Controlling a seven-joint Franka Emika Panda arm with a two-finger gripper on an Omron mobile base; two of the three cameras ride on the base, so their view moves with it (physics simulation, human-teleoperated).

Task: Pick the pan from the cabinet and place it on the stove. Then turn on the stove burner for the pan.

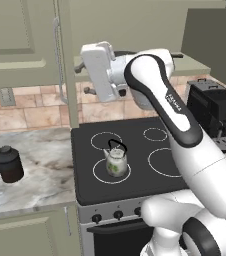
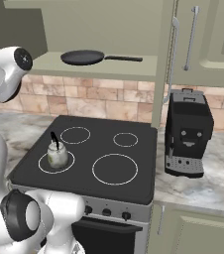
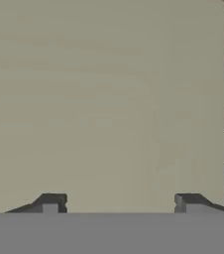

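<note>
The dark pan (image 2: pixel 83 57) lies on the open cabinet's shelf (image 2: pixel 109 68), its handle pointing right. Below is the stove (image 2: pixel 134 191), black glass with white rings. The widest burner ring (image 2: pixel 115 168) at its front right is bare. My gripper (image 1: pixel 84 75) is up at shelf height, left of the pan, right by the edge of the cabinet's opened left door (image 1: pixel 71 60). In the hand view, the fingertips (image 3: pixel 49 203) stand wide apart in front of a flat sage-green door panel (image 3: pixel 109 99), with nothing between them. The gripper (image 3: pixel 120 203) is open.
A small glass kettle (image 2: pixel 57 155) sits on the front-left ring. A black coffee machine (image 2: pixel 188 134) stands on the counter right of the stove. A dark jar (image 1: pixel 9 164) is on the left counter. Black knobs (image 2: pixel 106 212) line the stove's silver front.
</note>
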